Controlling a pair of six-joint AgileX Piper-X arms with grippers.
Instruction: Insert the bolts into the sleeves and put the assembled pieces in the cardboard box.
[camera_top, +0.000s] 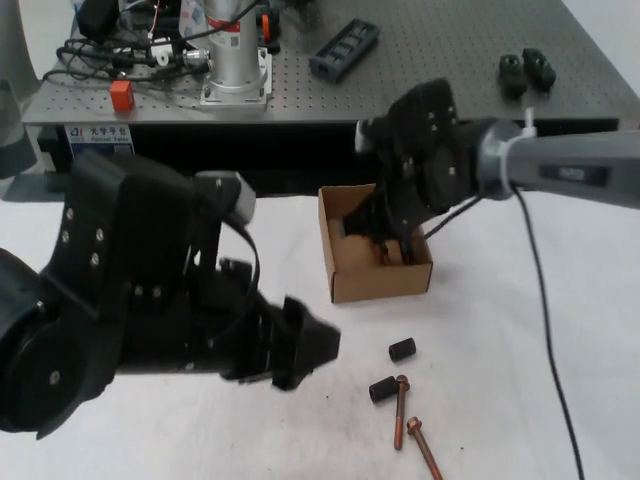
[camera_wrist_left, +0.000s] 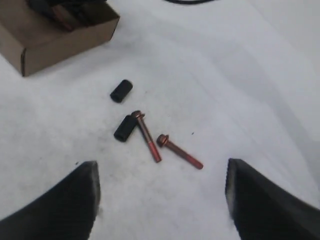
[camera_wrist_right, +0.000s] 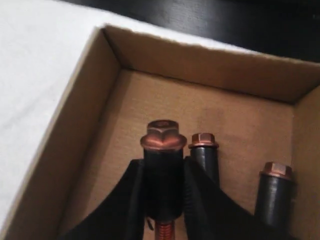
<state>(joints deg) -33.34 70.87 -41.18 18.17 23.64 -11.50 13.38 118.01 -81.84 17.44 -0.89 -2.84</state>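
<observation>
Bolt copper, hex-flanged, seated in black sleeve; threads protruding

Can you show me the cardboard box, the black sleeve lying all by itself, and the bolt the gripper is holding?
cardboard box (camera_top: 378, 278), high view, on its front outer wall.
lone sleeve (camera_wrist_left: 121, 91), left wrist view, middle of its side.
held bolt (camera_wrist_right: 160, 136), right wrist view, on its copper-coloured head.

With fingers spread wide, the left claw is hovering over the white worktop, where one bolt is lying seemingly touching the nearer sleeve, another bolt beside it, and a second sleeve toward the cardboard box.
</observation>
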